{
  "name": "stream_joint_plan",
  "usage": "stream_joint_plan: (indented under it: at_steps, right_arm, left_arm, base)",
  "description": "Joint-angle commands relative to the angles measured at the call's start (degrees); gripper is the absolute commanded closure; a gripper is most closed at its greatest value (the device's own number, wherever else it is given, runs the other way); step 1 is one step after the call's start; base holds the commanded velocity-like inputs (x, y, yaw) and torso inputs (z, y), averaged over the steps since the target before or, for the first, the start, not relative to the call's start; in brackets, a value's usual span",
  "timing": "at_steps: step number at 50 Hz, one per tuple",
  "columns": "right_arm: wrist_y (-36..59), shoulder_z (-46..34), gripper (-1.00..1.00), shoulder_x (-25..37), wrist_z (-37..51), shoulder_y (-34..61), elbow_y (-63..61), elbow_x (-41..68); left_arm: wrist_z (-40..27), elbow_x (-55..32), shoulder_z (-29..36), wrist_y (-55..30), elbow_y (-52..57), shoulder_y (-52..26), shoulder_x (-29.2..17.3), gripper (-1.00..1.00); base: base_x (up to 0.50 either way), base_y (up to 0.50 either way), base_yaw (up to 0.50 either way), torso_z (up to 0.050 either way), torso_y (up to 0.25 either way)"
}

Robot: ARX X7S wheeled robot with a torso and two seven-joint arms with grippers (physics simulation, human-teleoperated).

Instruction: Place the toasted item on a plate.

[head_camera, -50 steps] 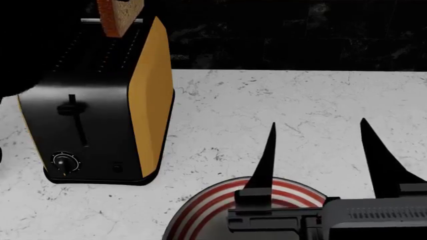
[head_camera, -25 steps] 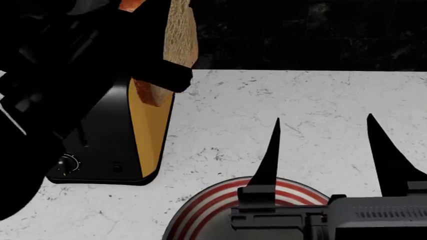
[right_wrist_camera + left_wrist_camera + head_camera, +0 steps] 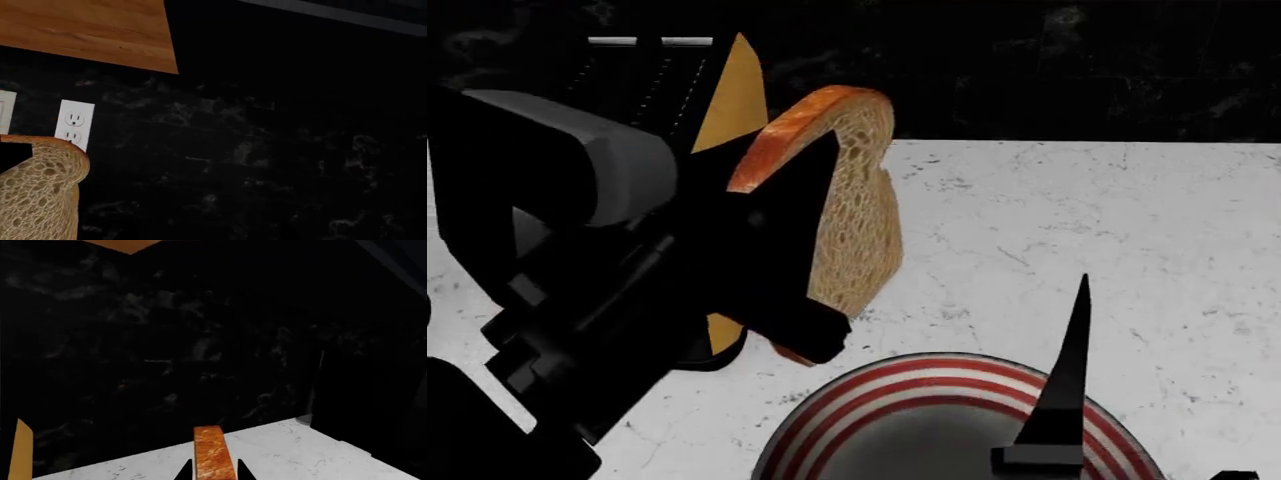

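Observation:
The toasted slice (image 3: 861, 215), with a tan porous face and orange-brown crust, is held upright in my left gripper (image 3: 807, 300), which is shut on it. It hangs just above and beyond the far left rim of the dark grey plate with red and white rings (image 3: 868, 395). In the left wrist view the crust (image 3: 213, 452) shows edge-on, clamped in my left gripper (image 3: 213, 474). One finger of my right gripper (image 3: 1065, 370) stands over the plate's right side with nothing beside it; its other finger is out of frame. The slice also shows in the right wrist view (image 3: 37, 195).
The black and orange toaster (image 3: 727, 95) stands at the back left, partly hidden by my left arm (image 3: 574, 270). The white marble counter (image 3: 1068, 220) runs to a dark backsplash. A wall outlet (image 3: 73, 125) and a wooden cabinet (image 3: 87, 30) are on the wall.
My left gripper has carried the slice from above the toaster down and to the right, to the plate's far left edge. My right gripper has shifted right, one finger now out of frame.

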Motion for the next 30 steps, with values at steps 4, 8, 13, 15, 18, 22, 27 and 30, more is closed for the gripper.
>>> stream_joint_plan:
  at_steps: [4,8,13,15,18,22,27,30]
  right_arm:
    - [-28.35,-12.68,-1.0,26.85,18.54,-4.72,-0.43,1.74]
    - [-28.21,-12.64,-1.0,26.89,18.36,-4.69,-0.44,1.79]
    - [-27.67,-12.28,-1.0,26.9,17.86,-4.32,-0.44,2.29]
    - [-27.49,-12.06,-1.0,26.9,17.6,-4.08,-0.45,2.45]
    - [-27.06,-11.96,-1.0,26.91,18.01,-3.99,-0.45,2.36]
    - [-27.05,-12.29,-1.0,26.91,18.55,-4.33,-0.45,1.62]
    - [-27.24,-12.12,-1.0,26.91,18.59,-4.18,-0.45,1.45]
    - [-27.24,-12.33,-1.0,26.91,19.02,-4.41,-0.45,1.02]
  left_arm:
    - [0.07,-2.54,-1.25,4.85,0.94,8.95,0.64,1.0]
    - [0.09,-4.75,-1.56,6.06,0.58,11.78,1.34,1.0]
    - [0.03,-6.78,-2.15,7.48,0.58,14.3,1.87,1.0]
    - [0.48,-6.98,-2.26,8.1,0.36,15.2,2.11,1.0]
    - [0.68,-7.18,-1.85,8.84,0.63,16.73,2.9,1.0]
    - [1.47,-6.28,-0.52,9.26,0.97,18.22,3.8,1.0]
    - [2.41,-6.1,0.77,9.65,0.2,18.57,5.3,1.0]
    - [2.67,-5.49,1.69,9.63,-0.16,18.53,5.92,1.0]
  base:
    - [0.0,0.0,0.0,0.0,0.0]
    - [0.0,0.0,0.0,0.0,0.0]
    - [0.0,0.0,0.0,0.0,0.0]
    - [0.0,0.0,0.0,0.0,0.0]
    - [0.0,0.0,0.0,0.0,0.0]
    - [0.0,0.0,0.0,0.0,0.0]
    - [0.0,0.0,0.0,0.0,0.0]
    - [0.0,0.0,0.0,0.0,0.0]
